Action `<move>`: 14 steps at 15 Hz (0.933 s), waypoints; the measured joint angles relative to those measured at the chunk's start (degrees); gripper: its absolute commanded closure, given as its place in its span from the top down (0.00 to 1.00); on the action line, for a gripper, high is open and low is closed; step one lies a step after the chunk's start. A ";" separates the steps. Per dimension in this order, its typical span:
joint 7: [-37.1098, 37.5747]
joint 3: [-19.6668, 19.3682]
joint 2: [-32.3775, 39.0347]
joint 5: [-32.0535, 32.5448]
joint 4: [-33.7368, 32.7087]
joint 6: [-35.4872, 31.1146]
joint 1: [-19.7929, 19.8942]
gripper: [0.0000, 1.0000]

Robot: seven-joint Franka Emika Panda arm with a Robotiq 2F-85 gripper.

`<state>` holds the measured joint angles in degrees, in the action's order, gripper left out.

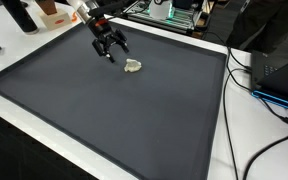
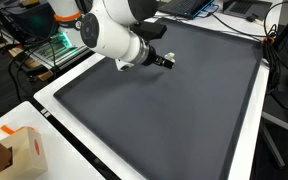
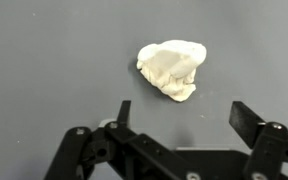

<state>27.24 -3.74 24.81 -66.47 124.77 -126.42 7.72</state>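
Dark grey table mat, pale crumpled lump laid upon it, jaws spread wide, positioned near the lump, not touching it.

Lab; cables, electronics

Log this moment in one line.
gripper: open, empty | nearest: pale lump, apart from it | surface: dark mat

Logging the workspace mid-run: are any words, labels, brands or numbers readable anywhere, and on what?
None can be read.
The crumpled white lump and the dark mat bear no print.
The cardboard box shows an orange mark, too blurred to read.
The open gripper shows no label.
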 measured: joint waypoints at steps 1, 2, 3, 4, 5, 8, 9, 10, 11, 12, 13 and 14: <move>1.33 -0.20 0.28 0.57 -0.48 0.00 -0.31 1.00; 2.84 -0.41 0.52 1.41 -1.00 0.00 -0.65 1.00; 4.56 -0.68 0.75 2.62 -1.60 0.02 -1.07 1.00; 6.60 -0.92 1.01 4.20 -2.25 0.02 -1.51 1.00; 8.75 -1.17 1.26 6.00 -3.00 0.02 -2.00 1.00; 15.59 -1.78 2.12 12.14 -5.54 0.07 -3.52 1.00; 17.75 -1.93 2.41 14.28 -6.48 0.19 -4.01 1.00; 19.91 -2.01 2.70 16.51 -7.48 0.39 -4.48 1.00; 21.96 -2.10 2.97 18.79 -8.46 0.62 -4.97 1.00; 24.01 -2.14 3.28 21.11 -9.52 0.94 -5.43 1.00; 25.96 -2.14 3.57 23.40 -10.60 1.44 -5.88 1.00; 27.91 -2.15 3.85 25.81 -11.71 2.16 -6.36 1.00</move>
<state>55.15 -5.89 28.66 -40.66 113.06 -124.26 1.36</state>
